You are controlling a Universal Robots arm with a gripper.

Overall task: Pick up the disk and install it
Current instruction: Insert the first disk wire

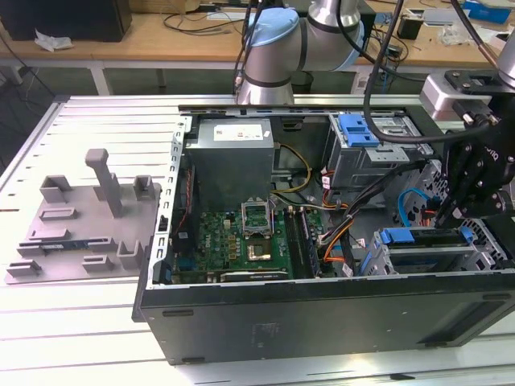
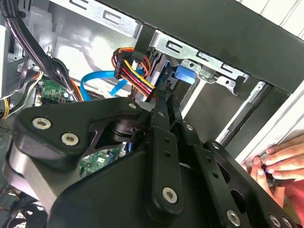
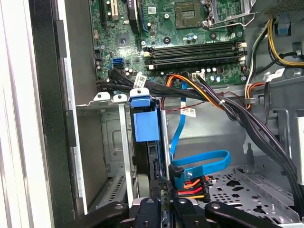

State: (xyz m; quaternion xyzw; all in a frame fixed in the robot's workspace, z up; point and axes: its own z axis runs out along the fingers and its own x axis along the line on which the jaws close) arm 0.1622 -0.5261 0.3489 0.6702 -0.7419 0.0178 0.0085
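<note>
The disk (image 1: pixel 426 238) sits edge-on in the lower drive cage (image 1: pixel 483 256) of the open computer case, at the exterior view's right, its bright blue carrier frame uppermost. In the first wrist view the blue carrier tab (image 3: pixel 145 124) stands in the cage slot, with the disk's dark body below it. My gripper (image 1: pixel 444 215) hangs over that bay. In both wrist views its black fingers (image 3: pixel 155 191) come close together on the disk's near edge. The second wrist view has the gripper (image 2: pixel 167 105) pointing at the blue frame (image 2: pixel 183 76). My gripper (image 3: pixel 161 192) looks shut on the disk.
A blue data cable (image 3: pixel 199 164) and a red-orange power plug (image 3: pixel 190 186) lie right beside the fingers. A person's hands hold a small object beyond the case edge. The power supply (image 1: pixel 232 153), motherboard (image 1: pixel 241 241), a blue latch piece (image 1: pixel 358 129) and a grey fixture (image 1: pixel 80 217) are also here.
</note>
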